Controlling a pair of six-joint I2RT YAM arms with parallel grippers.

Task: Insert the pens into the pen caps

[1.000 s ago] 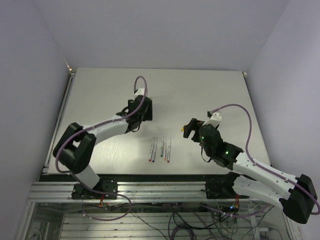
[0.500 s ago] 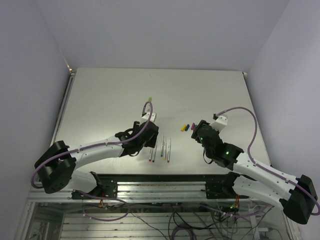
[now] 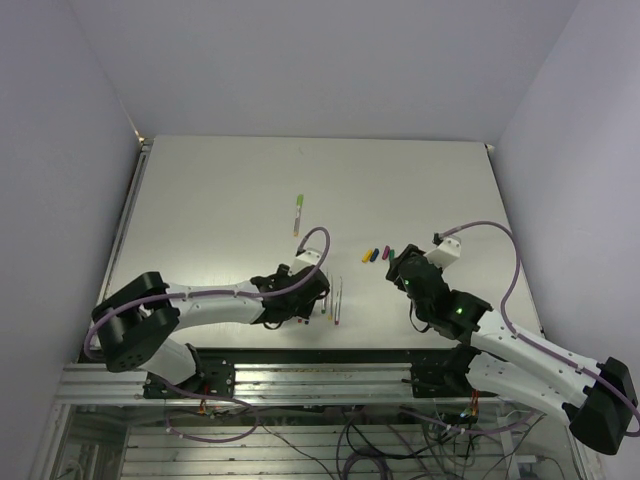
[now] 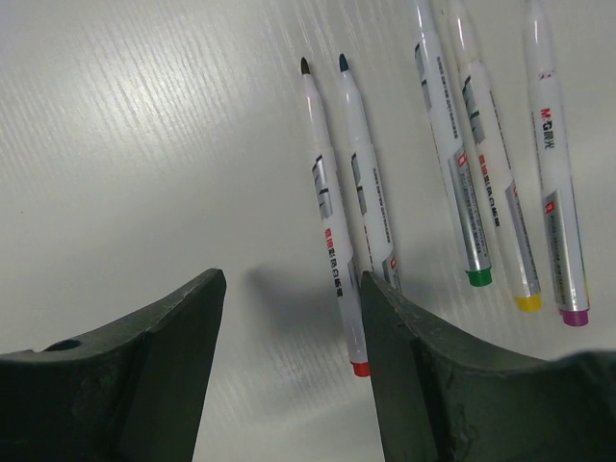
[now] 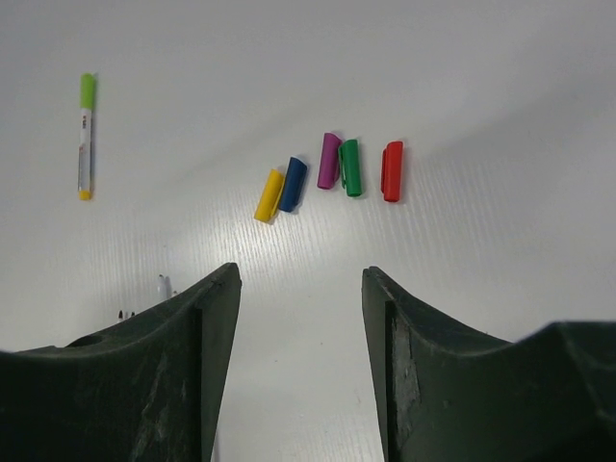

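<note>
Left claw (image 4: 294, 279) (jaws apart, empty): I have swung it from mid-table (image 3: 200, 190) to the near edge, over the five pens (image 4: 449, 144). The capped pen (image 3: 298, 213) I left lies mid-table, so one looks done. Right claw (image 5: 300, 274), likewise released, now faces the five caps (image 5: 329, 161) right of the pens. Nothing blocks either claw, but the pens lie crowded.

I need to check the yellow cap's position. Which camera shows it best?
Right wrist: the yellow cap lies large and unobstructed, beside the blue cap. Top external shows only a tiny speck; left wrist misses it.
</note>
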